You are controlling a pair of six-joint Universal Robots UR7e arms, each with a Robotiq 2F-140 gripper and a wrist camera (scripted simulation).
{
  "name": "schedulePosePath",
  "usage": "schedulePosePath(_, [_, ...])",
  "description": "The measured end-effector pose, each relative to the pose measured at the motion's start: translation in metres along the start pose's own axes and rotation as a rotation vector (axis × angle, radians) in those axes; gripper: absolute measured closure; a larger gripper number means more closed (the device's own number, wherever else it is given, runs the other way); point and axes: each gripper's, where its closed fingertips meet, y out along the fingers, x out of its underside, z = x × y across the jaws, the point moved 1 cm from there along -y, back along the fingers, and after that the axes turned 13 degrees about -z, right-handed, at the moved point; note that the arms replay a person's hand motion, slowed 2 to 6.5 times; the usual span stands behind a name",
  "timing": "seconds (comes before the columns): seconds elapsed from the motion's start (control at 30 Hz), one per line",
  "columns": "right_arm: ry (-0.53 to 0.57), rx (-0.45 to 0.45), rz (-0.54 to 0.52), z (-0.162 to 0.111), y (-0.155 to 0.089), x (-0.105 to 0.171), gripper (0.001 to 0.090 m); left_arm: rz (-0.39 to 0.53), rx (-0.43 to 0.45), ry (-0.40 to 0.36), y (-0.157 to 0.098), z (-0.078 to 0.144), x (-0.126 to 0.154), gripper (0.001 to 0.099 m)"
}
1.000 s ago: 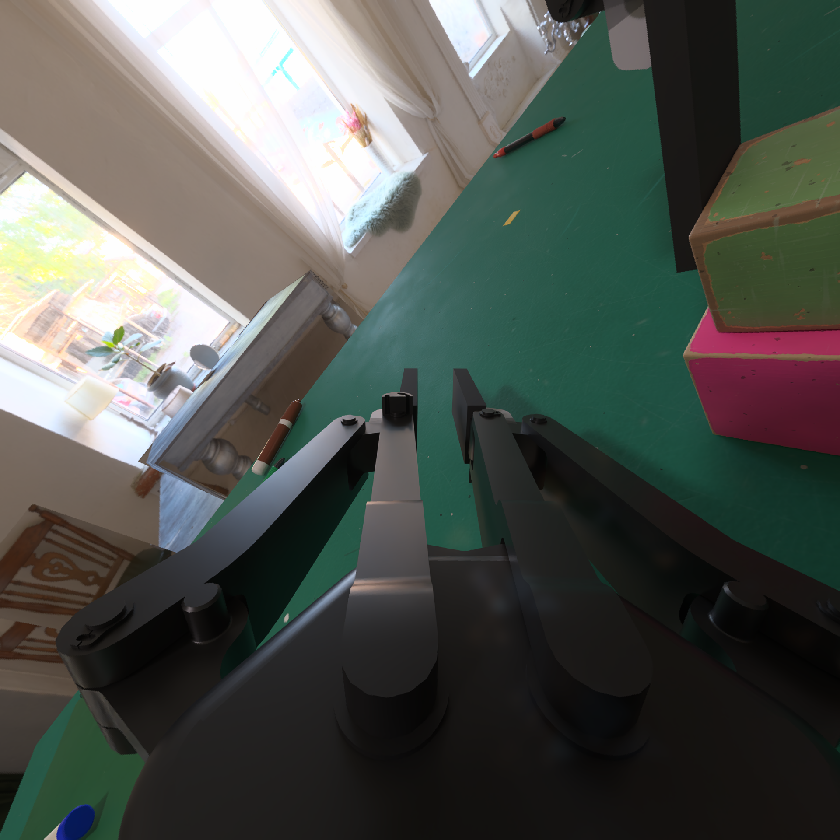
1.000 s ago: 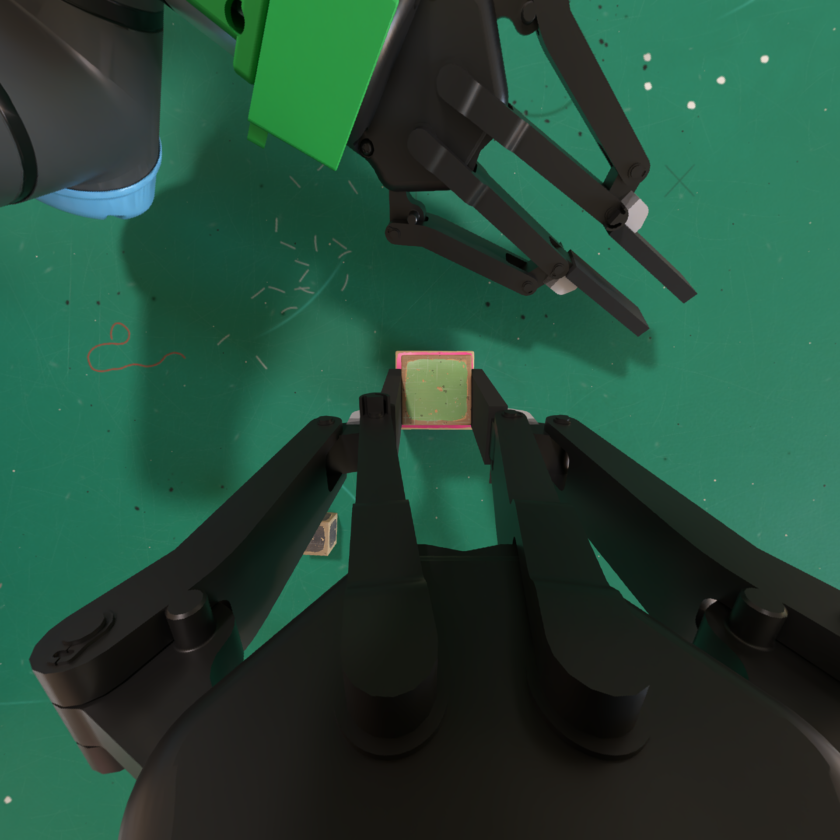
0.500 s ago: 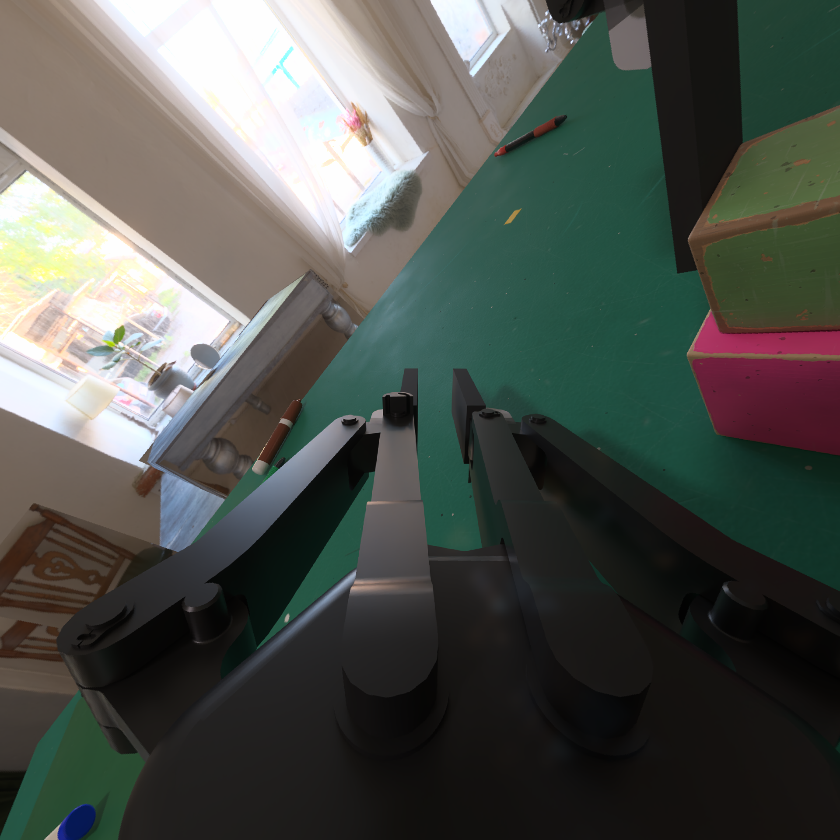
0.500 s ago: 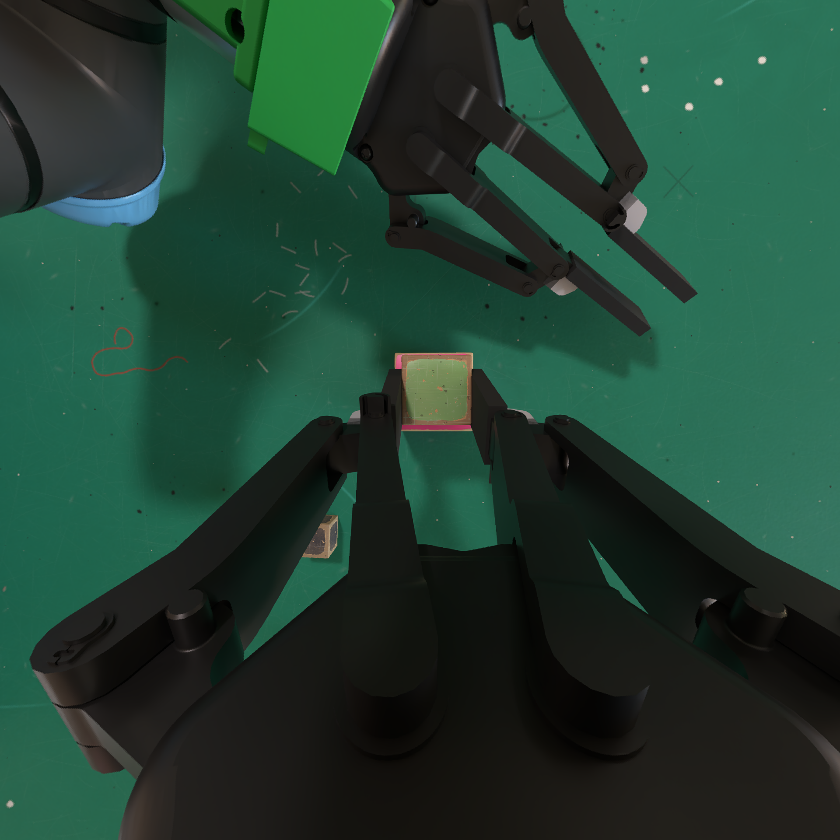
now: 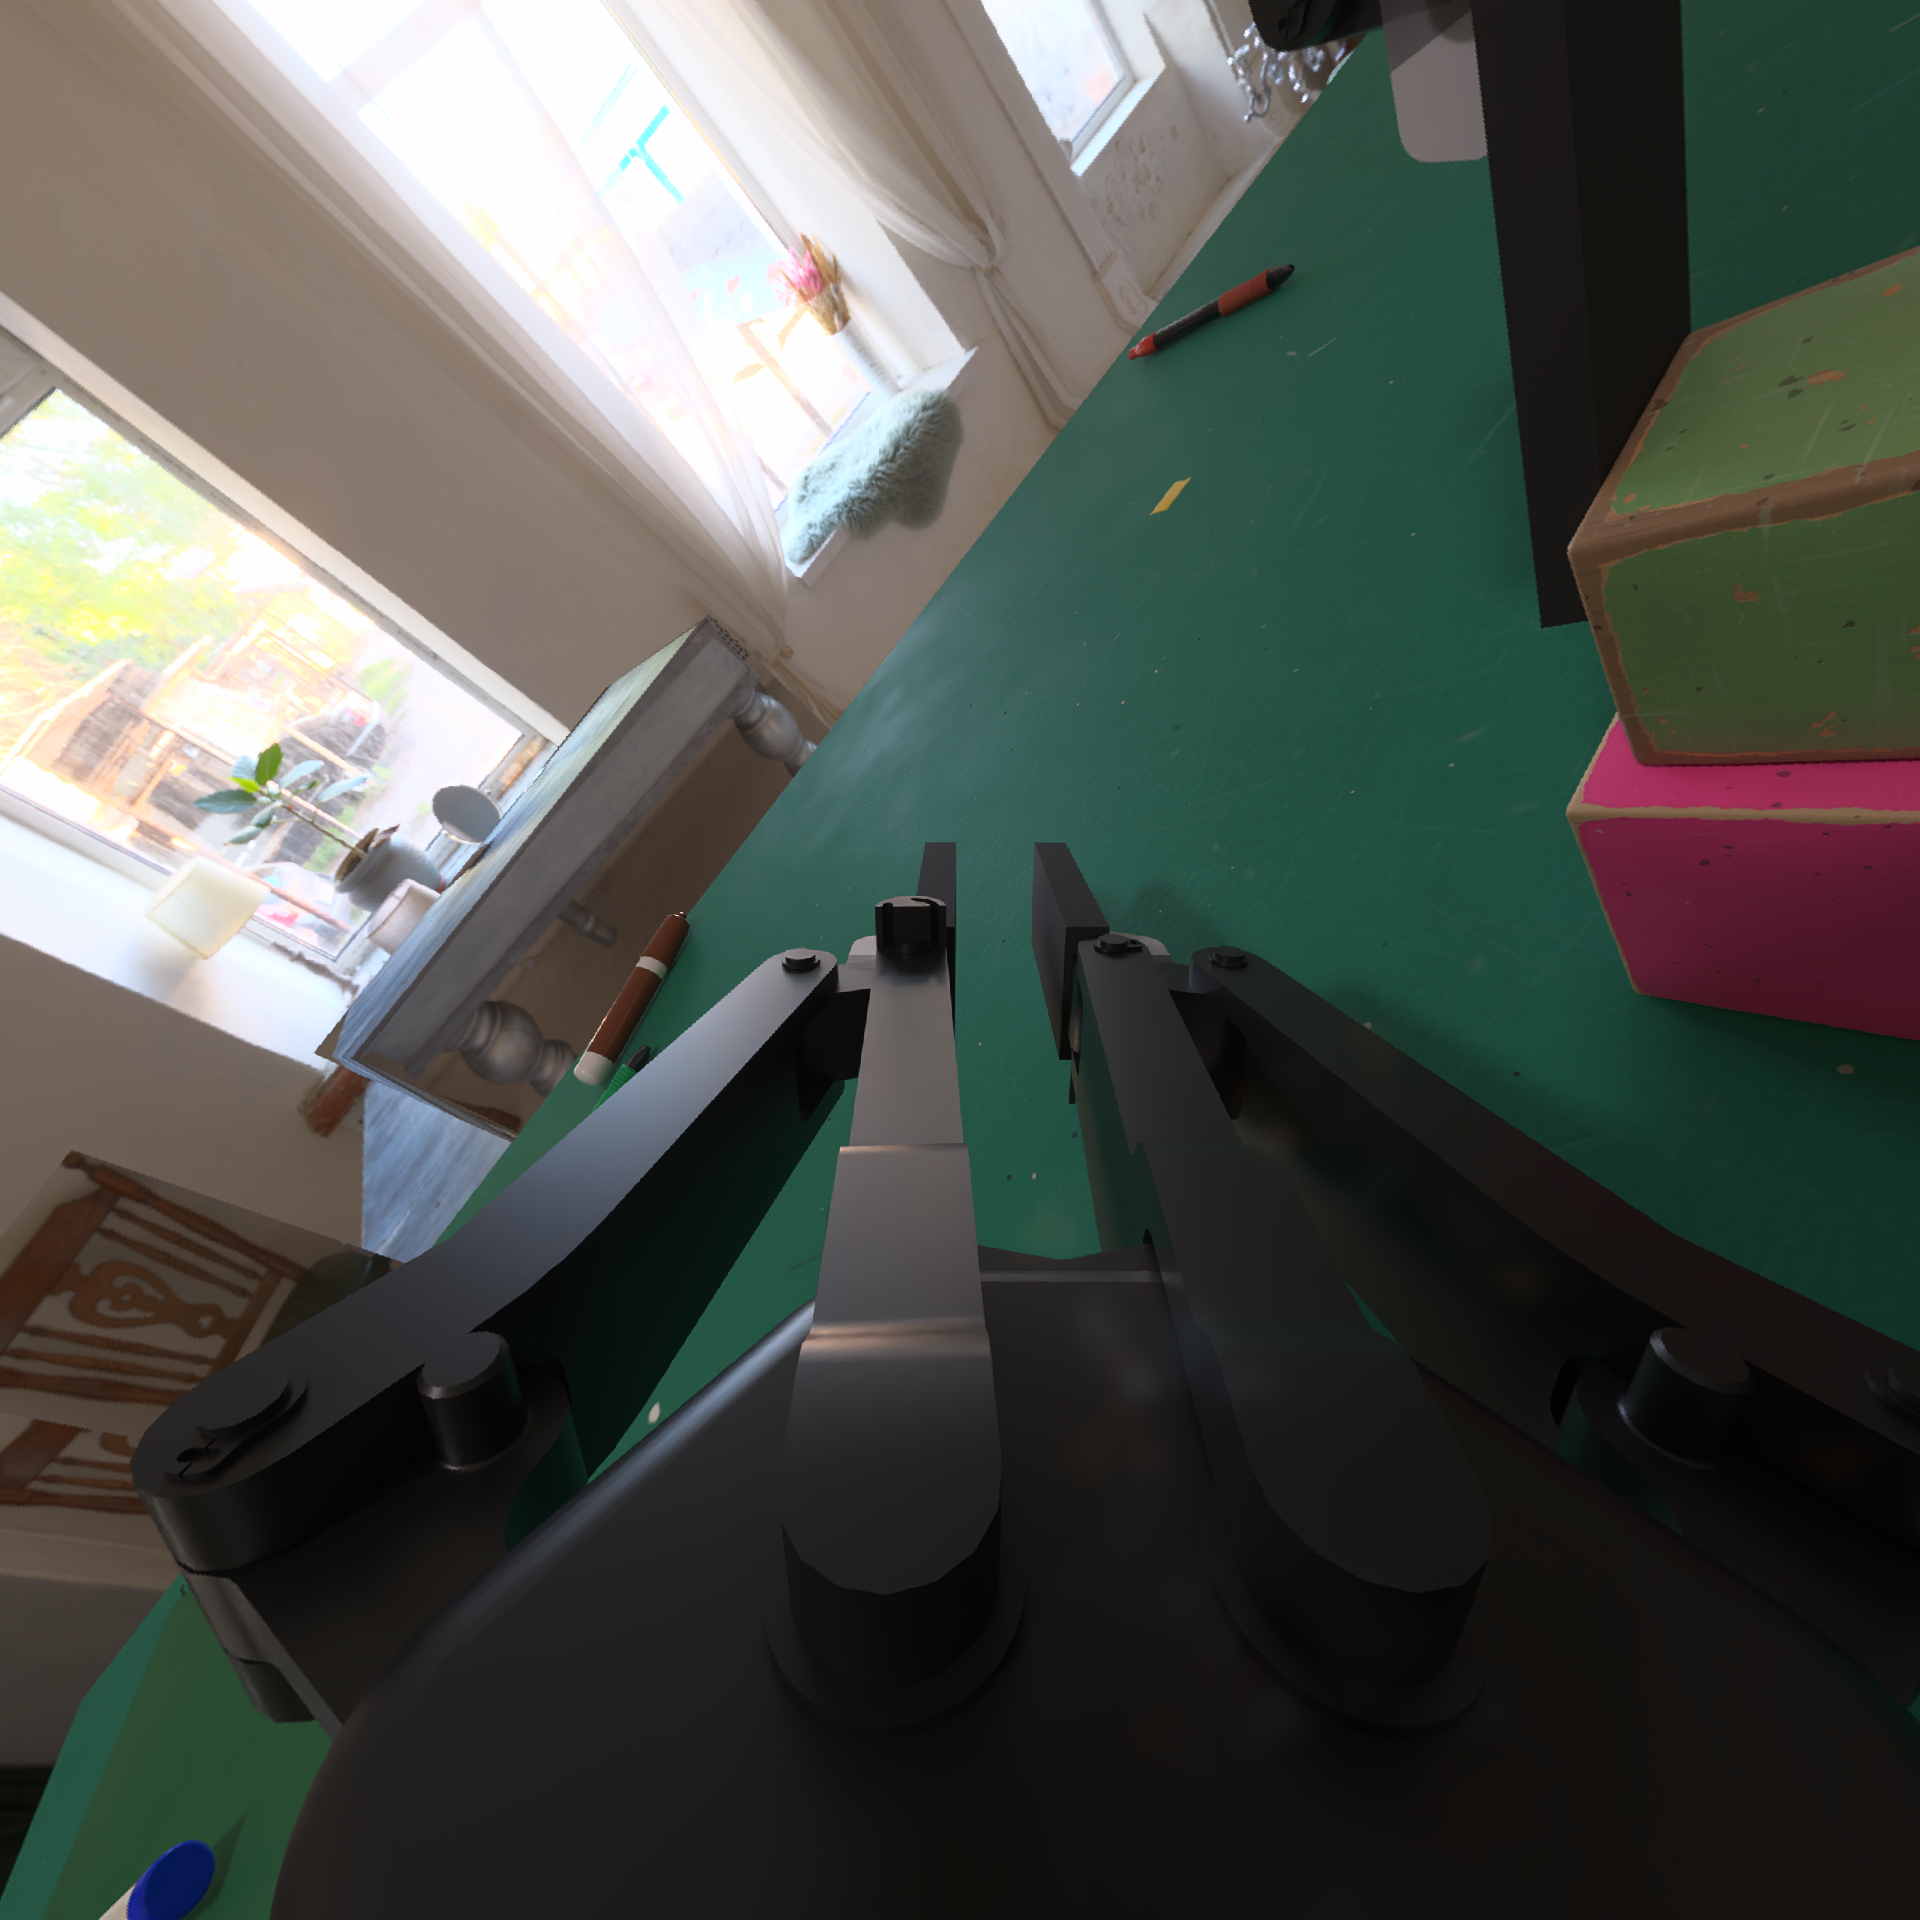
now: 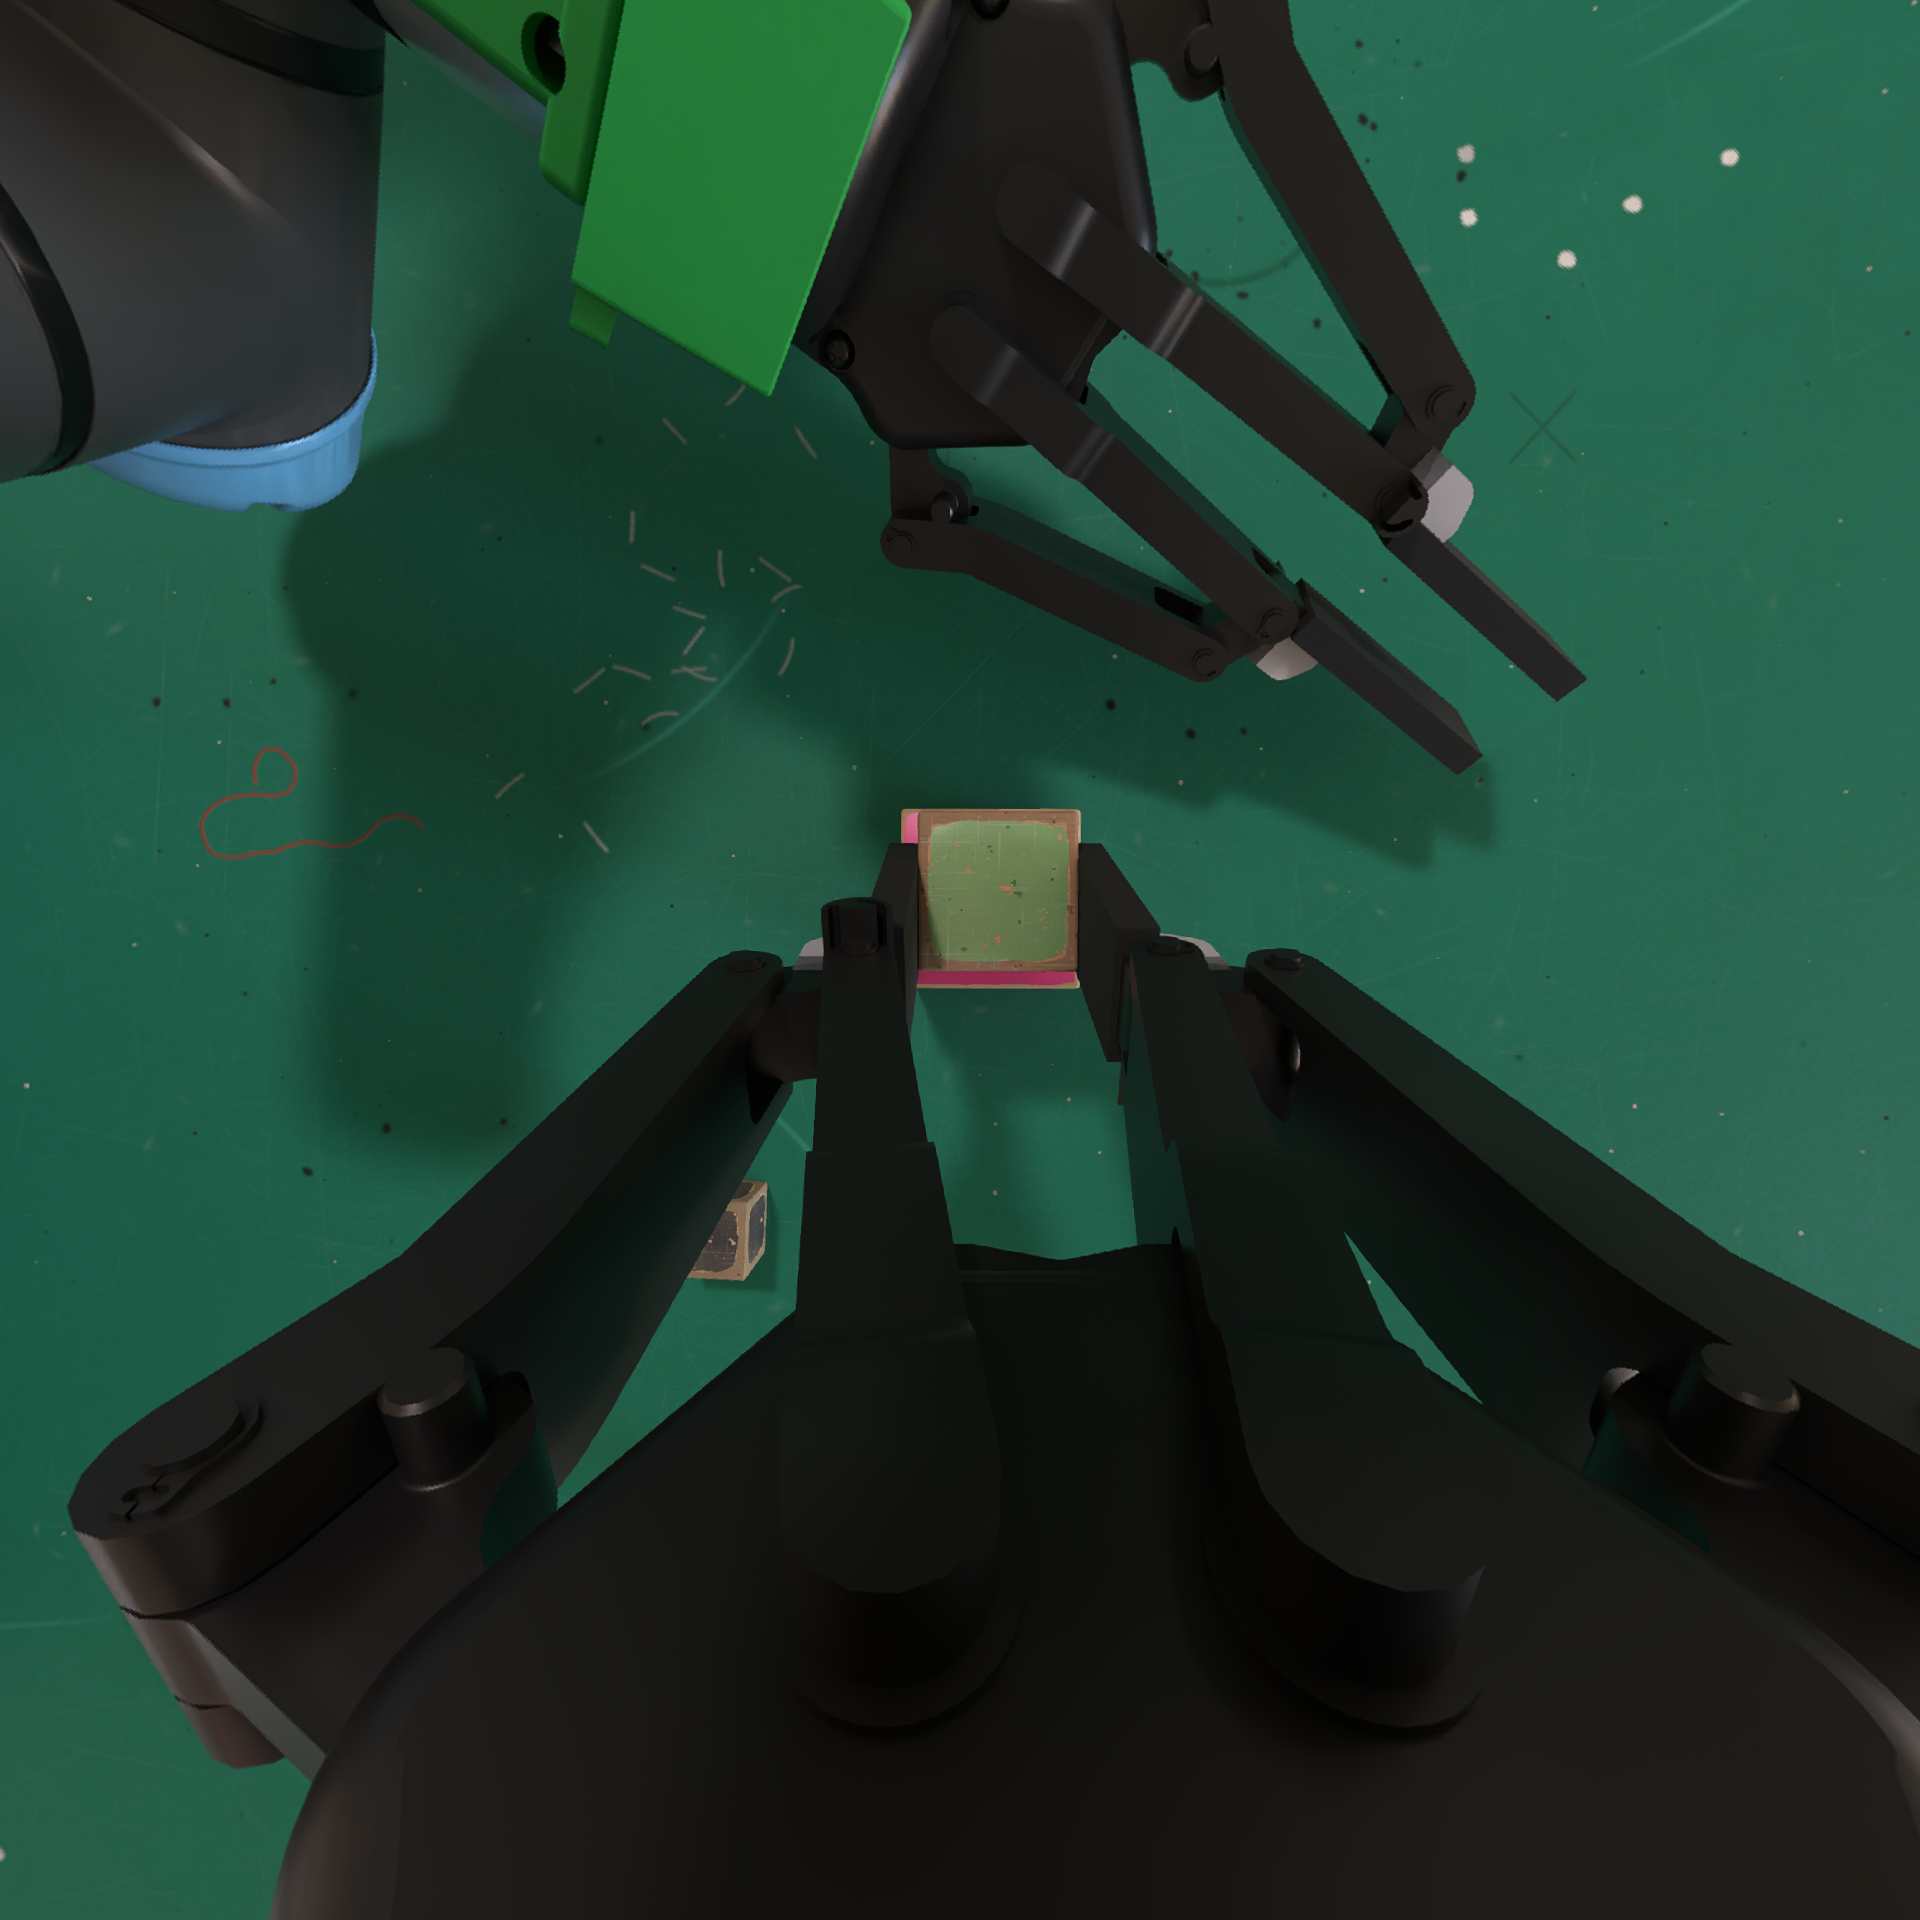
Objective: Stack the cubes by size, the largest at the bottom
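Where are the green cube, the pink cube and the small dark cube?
green cube (image 6: 997, 891): right wrist view, on its top face.
pink cube (image 5: 1766, 914): left wrist view, on its shaded side face.
small dark cube (image 6: 736, 1234): right wrist view, on its visible side face.

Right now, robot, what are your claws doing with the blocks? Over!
Right gripper straddling green cube atop pink cube. Left gripper nearly closed, empty. Small dark cube waits; nothing blocking.

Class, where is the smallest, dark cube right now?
In the right wrist view, the dark cube sits alone on the green table, lower left of the green cube, partly hidden behind the right gripper.
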Motion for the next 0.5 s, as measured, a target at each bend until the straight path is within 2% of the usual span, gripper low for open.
schedulePosePath(0.5, [-0.003,-0.006,-0.003,-0.0016,0.0001,-0.0002,0.0526,0.002,0.001,0.002,-0.0003,0.0003,-0.0002,0.0805])
